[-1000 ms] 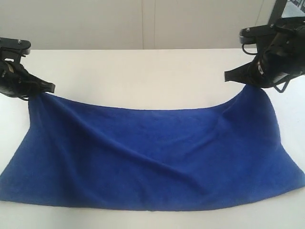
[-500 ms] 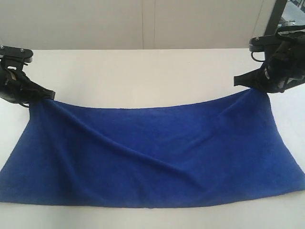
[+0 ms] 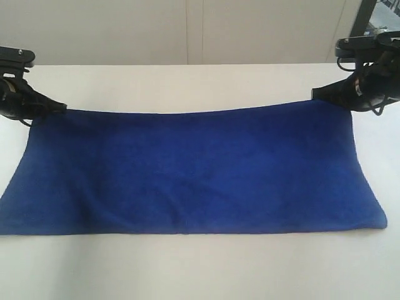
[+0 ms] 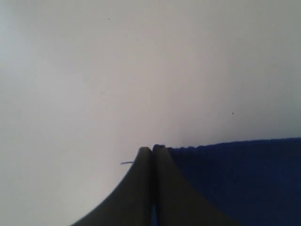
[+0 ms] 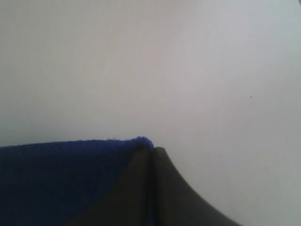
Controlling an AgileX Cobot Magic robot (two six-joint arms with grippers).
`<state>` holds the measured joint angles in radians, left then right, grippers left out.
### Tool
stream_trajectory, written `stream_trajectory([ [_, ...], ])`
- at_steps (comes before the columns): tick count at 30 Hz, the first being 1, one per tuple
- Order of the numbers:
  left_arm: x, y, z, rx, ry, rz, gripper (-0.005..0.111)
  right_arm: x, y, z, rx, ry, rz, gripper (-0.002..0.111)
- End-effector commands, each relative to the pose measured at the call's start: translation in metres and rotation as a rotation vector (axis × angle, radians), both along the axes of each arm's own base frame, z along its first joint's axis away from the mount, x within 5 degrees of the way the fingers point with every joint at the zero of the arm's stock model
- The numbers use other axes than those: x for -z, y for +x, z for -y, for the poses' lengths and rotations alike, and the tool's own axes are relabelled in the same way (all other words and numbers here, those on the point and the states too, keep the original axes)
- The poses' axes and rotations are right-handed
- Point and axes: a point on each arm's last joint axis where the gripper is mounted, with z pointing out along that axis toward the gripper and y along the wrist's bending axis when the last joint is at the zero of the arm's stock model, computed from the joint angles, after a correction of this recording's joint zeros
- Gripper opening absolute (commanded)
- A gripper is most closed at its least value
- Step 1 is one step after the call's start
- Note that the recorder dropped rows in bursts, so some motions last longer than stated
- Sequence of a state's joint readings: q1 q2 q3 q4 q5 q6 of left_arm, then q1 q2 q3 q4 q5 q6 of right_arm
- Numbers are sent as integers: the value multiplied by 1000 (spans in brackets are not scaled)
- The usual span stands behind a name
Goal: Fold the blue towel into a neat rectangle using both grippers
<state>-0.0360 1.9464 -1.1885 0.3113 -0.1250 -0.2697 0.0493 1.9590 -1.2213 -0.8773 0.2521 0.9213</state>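
Observation:
The blue towel [image 3: 187, 172] hangs stretched wide between my two grippers, its top edge taut and nearly straight, its lower edge resting on the white table [image 3: 187, 84]. My left gripper [image 3: 61, 107] is shut on the towel's upper left corner [image 4: 188, 153], with a loose thread [image 4: 126, 163] beside the fingers [image 4: 141, 188]. My right gripper [image 3: 315, 95] is shut on the upper right corner [image 5: 136, 142]. In both wrist views the jaws stand pressed together with blue cloth [image 5: 56, 179] between them.
White table surface lies behind the towel and along the near edge [image 3: 187, 269]. A pale wall [image 3: 187, 31] rises at the back. A dark frame post [image 3: 365, 19] stands at the far right behind the right arm.
Both grippers moved apart and back. The towel's sagging top edge pulled straight and its diagonal folds flattened out.

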Motion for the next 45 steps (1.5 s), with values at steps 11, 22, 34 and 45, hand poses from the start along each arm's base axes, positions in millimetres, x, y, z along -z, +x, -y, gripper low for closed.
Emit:
stream_trajectory([
  [11,20,8,1,18,-8,24,16,37,12,3,-6,-6,-66,10],
  [22,-15,2,-1,67,72,54,59,-16,14,15,174,-26,3,49],
  [34,-25,-33,-3,-69,-26,-286,2,-17,24,-7,-33,95,-248,0],
  [45,5,-45,8,20,-89,-528,0,18,56,10,-2,98,-303,0],
])
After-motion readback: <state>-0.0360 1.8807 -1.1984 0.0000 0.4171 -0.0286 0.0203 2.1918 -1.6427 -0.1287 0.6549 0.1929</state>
